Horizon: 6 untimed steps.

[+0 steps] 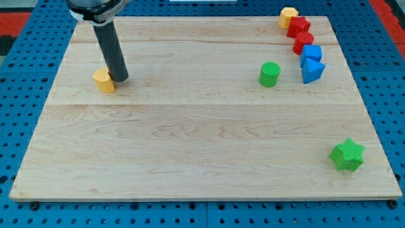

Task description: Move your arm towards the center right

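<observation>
My tip [120, 78] rests on the board at the view's upper left, touching the right side of a small yellow block [104, 81]. Far to the right stand a green cylinder [269, 74], a blue cube [311, 53] and a blue triangular block [312, 71]. Above them are two red blocks, one star-shaped [299, 27] and one below it [303, 42], and a yellow hexagonal block [288, 16] at the top right corner. A green star block [347, 155] sits at the lower right.
The wooden board [190, 139] lies on a blue pegboard table [19, 76]. The blocks at the right form a line from the top right corner down toward the centre right.
</observation>
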{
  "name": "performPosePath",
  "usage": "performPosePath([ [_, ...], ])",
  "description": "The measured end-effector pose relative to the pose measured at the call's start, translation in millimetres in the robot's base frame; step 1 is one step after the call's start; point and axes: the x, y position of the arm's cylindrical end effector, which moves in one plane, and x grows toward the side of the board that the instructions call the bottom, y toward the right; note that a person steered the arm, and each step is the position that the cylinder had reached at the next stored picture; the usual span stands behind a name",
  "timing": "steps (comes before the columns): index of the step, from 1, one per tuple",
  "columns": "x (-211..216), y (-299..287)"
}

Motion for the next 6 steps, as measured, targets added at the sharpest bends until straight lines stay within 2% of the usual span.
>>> performPosePath([
  [1,11.8,-22.8],
  [2,-2.4,-25.0],
  [4,52.2,147.8],
  [5,58.2,256.5],
  [6,43.4,309.1],
])
